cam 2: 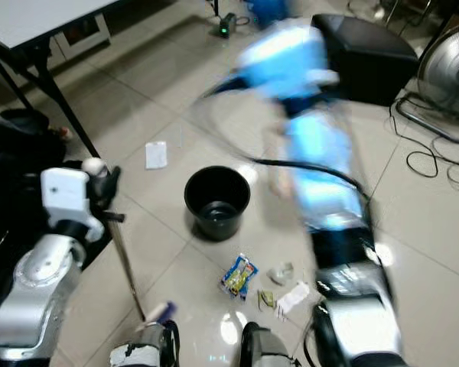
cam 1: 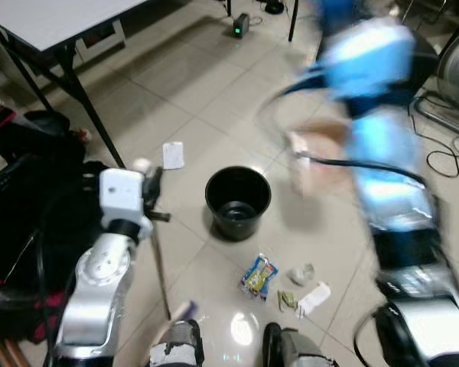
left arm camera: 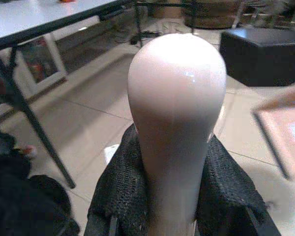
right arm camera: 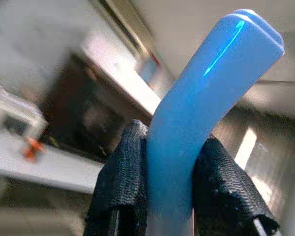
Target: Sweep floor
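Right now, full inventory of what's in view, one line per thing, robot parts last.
Bucket: 1, black, on the tiled floor at centre.
Snack wrapper: 1, blue and yellow, on the floor nearer the robot than the bucket.
Crumpled scraps: a few, grey, green and white, beside the wrapper.
Paper piece: 1, white, on the floor beyond the bucket to the left.
Table: 1, white top with black legs, far left.
Box: 1, black, far right.
Fan: 1, metal, far right edge.
Broom handle: 1, pale pink, gripped in the left tool.
Dustpan handle: 1, blue, gripped in the right tool; blurred in the eye views.
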### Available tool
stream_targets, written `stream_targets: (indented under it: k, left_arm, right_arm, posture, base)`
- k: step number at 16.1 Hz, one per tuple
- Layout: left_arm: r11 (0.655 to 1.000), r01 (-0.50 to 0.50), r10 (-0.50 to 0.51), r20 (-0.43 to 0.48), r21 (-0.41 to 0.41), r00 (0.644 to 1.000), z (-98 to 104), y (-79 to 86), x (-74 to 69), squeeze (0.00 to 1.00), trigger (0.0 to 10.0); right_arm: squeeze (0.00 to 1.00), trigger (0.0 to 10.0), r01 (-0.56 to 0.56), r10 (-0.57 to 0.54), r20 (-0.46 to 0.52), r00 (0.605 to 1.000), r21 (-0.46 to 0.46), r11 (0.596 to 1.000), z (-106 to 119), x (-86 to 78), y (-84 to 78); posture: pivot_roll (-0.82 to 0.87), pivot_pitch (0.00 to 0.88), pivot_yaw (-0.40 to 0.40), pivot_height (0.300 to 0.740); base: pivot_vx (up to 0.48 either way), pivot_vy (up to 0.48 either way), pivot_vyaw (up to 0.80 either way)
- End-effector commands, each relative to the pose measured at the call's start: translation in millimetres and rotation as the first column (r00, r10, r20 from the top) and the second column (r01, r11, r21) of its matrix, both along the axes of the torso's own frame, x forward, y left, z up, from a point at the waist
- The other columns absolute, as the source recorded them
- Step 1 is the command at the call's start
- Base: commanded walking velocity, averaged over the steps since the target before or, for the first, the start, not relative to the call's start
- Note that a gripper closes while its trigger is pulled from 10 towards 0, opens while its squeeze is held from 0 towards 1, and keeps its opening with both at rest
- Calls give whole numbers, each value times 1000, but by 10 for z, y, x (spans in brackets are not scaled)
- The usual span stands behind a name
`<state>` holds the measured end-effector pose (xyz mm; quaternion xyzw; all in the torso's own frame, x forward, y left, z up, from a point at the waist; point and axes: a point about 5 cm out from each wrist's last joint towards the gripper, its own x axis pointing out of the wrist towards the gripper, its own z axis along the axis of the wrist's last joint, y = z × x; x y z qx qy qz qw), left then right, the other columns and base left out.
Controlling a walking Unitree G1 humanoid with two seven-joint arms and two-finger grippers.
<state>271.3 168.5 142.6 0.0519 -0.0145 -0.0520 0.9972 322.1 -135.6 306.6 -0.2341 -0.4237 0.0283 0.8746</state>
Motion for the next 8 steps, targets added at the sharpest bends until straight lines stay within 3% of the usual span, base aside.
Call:
stream_targets:
  k: [1,3,5,6,8]
  left_arm:
    - [999,38,-39,20,11,999,28,-72,38,0,10000]
    - [999,43,-43,31,0,999,41,-101,87,0,10000]
    - [999,39,-38,54,-20,998,83,-118,131,0,10000]
    - [998,45,-42,70,-39,997,132,-149,172,0,10000]
    - [996,75,-70,93,-52,993,201,-238,220,0,10000]
  right_arm:
    - [0,10000,128,-126,-55,990,25,991,8,-129,-317]
    - [0,10000,227,-211,-173,962,80,971,-167,-211,-559]
    - [0,10000,270,-242,-256,936,84,959,-341,-275,-642]
    - [0,10000,316,-237,-336,912,206,926,-470,-311,-722]
    - [0,10000,368,-289,-358,888,176,913,-591,-406,-789]
  posture:
    - [-63,154,53,740]
    - [-78,152,64,740]
    - [-84,149,69,740]
    - [-87,148,73,740]
    - [-82,147,79,740]
  base:
    - [0,0,0]
    - [0,0,0]
    - [0,0,0]
    - [0,0,0]
    - [0,0,-800]
